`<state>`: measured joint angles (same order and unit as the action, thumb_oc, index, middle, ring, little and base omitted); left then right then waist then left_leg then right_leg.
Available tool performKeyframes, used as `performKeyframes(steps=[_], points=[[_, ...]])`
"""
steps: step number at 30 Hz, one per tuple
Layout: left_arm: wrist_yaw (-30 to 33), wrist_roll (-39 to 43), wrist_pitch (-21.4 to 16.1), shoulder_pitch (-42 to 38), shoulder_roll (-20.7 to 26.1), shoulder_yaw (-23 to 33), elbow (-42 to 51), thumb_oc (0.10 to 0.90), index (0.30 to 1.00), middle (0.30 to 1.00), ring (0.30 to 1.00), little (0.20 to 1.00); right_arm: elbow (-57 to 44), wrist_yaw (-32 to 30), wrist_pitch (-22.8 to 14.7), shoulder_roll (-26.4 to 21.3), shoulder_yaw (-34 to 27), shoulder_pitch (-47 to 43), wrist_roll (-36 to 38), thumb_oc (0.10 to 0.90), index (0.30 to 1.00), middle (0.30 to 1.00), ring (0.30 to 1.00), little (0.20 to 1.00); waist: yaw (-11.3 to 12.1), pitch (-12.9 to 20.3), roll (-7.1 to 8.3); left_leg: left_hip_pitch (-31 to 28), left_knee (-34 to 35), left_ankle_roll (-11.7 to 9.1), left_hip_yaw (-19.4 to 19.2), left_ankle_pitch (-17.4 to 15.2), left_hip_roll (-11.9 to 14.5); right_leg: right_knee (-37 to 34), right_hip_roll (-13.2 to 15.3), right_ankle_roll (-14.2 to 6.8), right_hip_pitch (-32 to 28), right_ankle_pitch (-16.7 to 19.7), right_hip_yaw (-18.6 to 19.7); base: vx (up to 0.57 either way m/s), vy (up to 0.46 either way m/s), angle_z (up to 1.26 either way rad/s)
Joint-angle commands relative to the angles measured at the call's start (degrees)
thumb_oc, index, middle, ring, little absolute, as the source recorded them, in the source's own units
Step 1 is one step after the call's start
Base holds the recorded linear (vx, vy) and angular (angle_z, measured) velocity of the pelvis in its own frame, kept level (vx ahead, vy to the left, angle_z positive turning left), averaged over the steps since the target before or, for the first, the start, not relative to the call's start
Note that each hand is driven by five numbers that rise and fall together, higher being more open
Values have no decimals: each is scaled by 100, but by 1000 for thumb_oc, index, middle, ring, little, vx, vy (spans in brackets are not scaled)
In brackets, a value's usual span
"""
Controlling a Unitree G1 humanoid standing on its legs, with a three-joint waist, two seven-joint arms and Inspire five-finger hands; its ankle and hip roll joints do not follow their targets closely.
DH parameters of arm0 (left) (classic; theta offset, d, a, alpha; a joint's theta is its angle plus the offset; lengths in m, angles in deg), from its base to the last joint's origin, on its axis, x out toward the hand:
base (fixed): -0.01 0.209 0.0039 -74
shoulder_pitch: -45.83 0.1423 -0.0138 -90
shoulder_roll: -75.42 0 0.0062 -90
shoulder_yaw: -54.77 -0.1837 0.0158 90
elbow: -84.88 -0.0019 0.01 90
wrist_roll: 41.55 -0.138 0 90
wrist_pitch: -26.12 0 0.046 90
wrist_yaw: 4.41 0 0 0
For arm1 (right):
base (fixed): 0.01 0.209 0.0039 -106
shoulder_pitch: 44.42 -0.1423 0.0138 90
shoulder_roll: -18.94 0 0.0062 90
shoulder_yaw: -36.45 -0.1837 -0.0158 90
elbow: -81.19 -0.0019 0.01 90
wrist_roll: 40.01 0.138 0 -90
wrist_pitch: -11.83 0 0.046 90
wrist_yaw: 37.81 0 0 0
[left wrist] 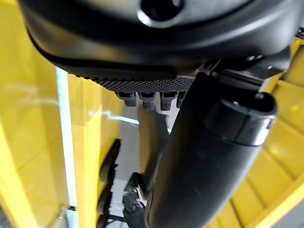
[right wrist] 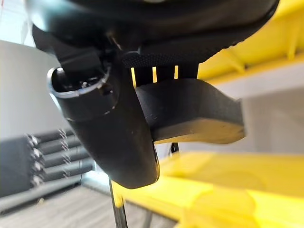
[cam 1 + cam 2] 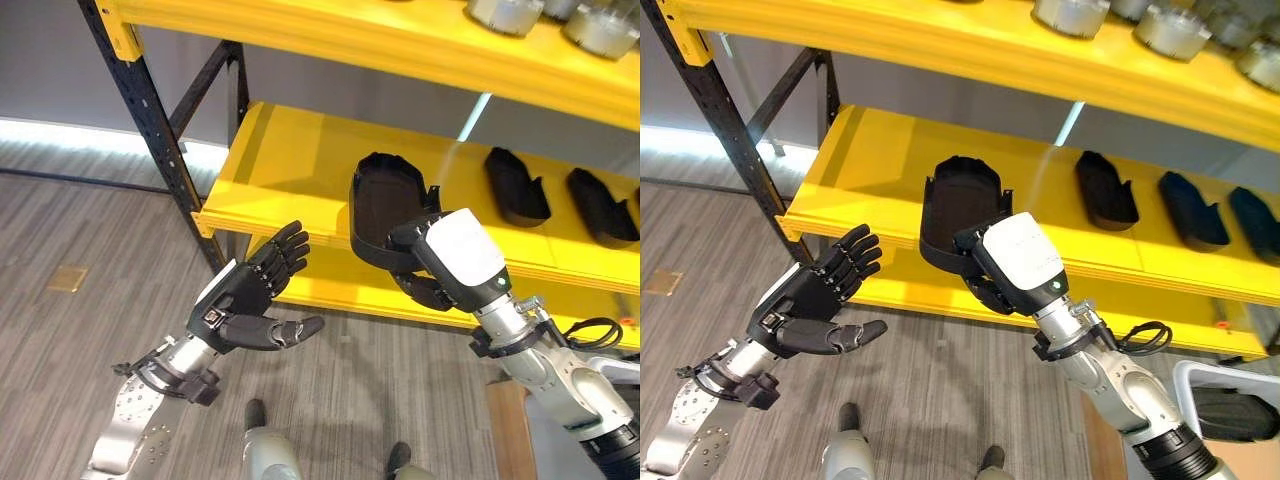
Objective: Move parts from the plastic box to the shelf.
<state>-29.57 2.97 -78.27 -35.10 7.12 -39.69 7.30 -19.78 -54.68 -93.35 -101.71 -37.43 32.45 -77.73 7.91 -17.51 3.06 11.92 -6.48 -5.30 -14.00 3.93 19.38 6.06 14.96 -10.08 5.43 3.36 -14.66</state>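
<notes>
My right hand (image 3: 432, 268) is shut on a black tray-shaped part (image 3: 382, 205), thumb and fingers pinching its near rim. The part is tilted over the front edge of the yellow middle shelf (image 3: 290, 165), its far end above the shelf board. In the right wrist view the part (image 2: 190, 111) is clamped between thumb and fingers. My left hand (image 3: 250, 295) floats open in front of the shelf's lower left, palm inward, fingers spread, holding nothing. Three more black parts (image 3: 515, 185) (image 3: 600, 205) lie further right on the same shelf.
A black steel upright with diagonal braces (image 3: 150, 130) stands at the shelf's left end. The top shelf (image 3: 400, 40) carries round metal parts (image 3: 505, 14). A lower yellow shelf (image 3: 340, 290) runs beneath. A light plastic box with a dark part (image 3: 1230, 410) sits at lower right.
</notes>
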Motion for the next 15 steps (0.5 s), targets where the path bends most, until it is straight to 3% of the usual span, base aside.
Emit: performKeyframes(steps=[1, 4, 8, 13, 14, 15], points=[[-56, 219, -705, -691, 18, 142, 690, 900, 1000, 1000, 1000, 1000, -227, -521, -161, 47, -387, -1423, -182, 400, 300, 300, 300, 300, -76, -25, 12, -601, -178, -289, -260, -327, 81, 76, 293, -111, 63, -17, -107, -121, -66, -13], [-248, 302, -562, -641, -49, 133, 839, 900, 1000, 1000, 1000, 1000, -126, -286, -321, -356, -342, -2041, -246, 400, 300, 300, 300, 300, -13, -132, -113, -516, 93, -392, -239, -40, 179, 118, 228, -18, 151, -134, -237, -51, -14, -13], [-381, 420, -539, -527, -75, 99, 889, 900, 1000, 1000, 1000, 1000, 65, -182, -395, -674, -122, -2393, -221, 400, 300, 300, 300, 300, 6, -110, -206, -574, 161, -345, -211, -15, 112, 215, 240, 49, 173, -204, -228, 32, 73, 6], [-361, 502, -711, -372, -92, 23, 800, 900, 1000, 1000, 1000, 1000, 61, -103, -428, -849, -51, -2305, -183, 400, 300, 300, 300, 300, -15, 15, -270, -747, -28, -192, -208, -260, -140, 235, 375, 21, 68, -169, -177, 24, 206, 9], [-332, 560, -589, -398, -95, -30, 718, 900, 1000, 1000, 1000, 1000, 218, -145, -393, -812, -4, -2224, -139, 400, 300, 300, 300, 300, -15, 95, -246, -830, -209, -84, -159, -462, -297, 295, 422, 8, -28, -207, -136, 6, 258, 1], [-345, 586, -537, -411, -99, -36, 708, 900, 1000, 1000, 1000, 1000, 238, -145, -364, -803, -2, -2215, -105, 400, 300, 300, 300, 300, -13, 114, -238, -821, -222, -59, -151, -464, -323, 287, 428, 15, -24, -184, -129, 44, 267, 4]])
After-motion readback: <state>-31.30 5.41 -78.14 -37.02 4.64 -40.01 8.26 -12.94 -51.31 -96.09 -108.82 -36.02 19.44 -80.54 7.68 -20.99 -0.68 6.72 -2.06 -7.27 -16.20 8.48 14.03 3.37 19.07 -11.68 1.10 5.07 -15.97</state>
